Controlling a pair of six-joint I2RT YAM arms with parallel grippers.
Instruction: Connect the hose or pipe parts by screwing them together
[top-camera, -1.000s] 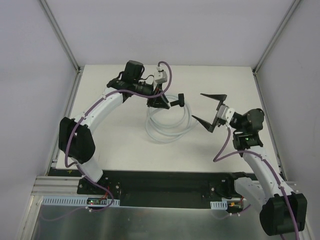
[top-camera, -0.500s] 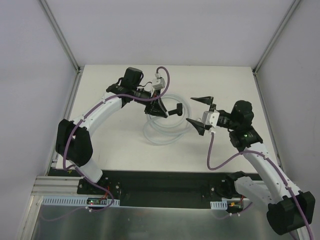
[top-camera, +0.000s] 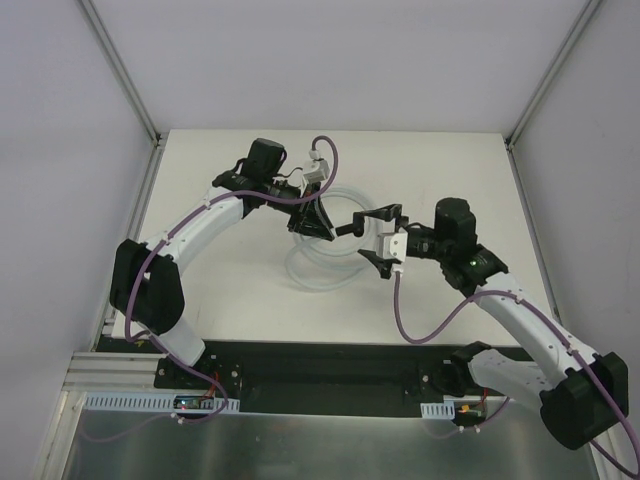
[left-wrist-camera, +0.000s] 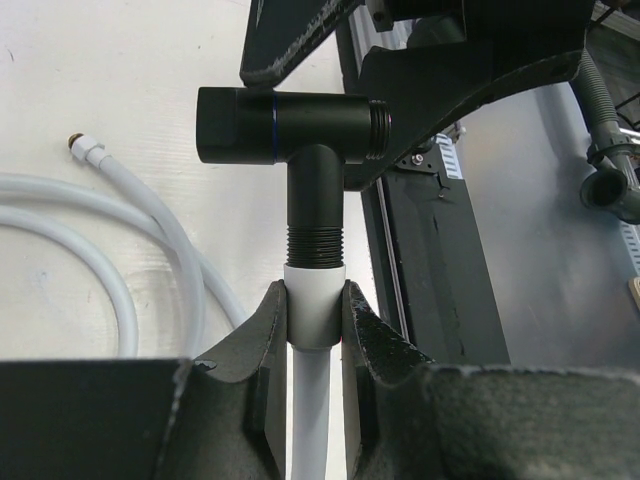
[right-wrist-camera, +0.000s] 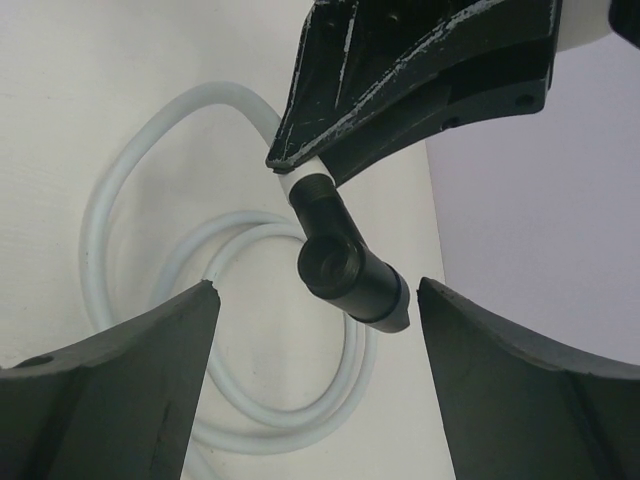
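The white hose (top-camera: 318, 272) lies coiled in the middle of the table. My left gripper (top-camera: 322, 222) (left-wrist-camera: 316, 290) is shut on the hose's white end fitting (left-wrist-camera: 316, 322), holding it above the coil. The black T-shaped connector (left-wrist-camera: 300, 125) (top-camera: 350, 223) sits on that fitting, with a band of thread showing between them. My right gripper (top-camera: 363, 238) (right-wrist-camera: 318, 288) is open, one finger on each side of the connector (right-wrist-camera: 352, 272) and clear of it. The hose's other metal end (left-wrist-camera: 84, 150) rests free on the table.
Purple cables (top-camera: 420, 310) loop off both wrists. A black base plate (top-camera: 330, 365) runs along the near edge of the table. White enclosure walls (top-camera: 90, 200) stand close on the left, right and back.
My right gripper has swung left to the connector and its jaws have narrowed somewhat around it. The left gripper still holds the hose end, shifted only slightly.
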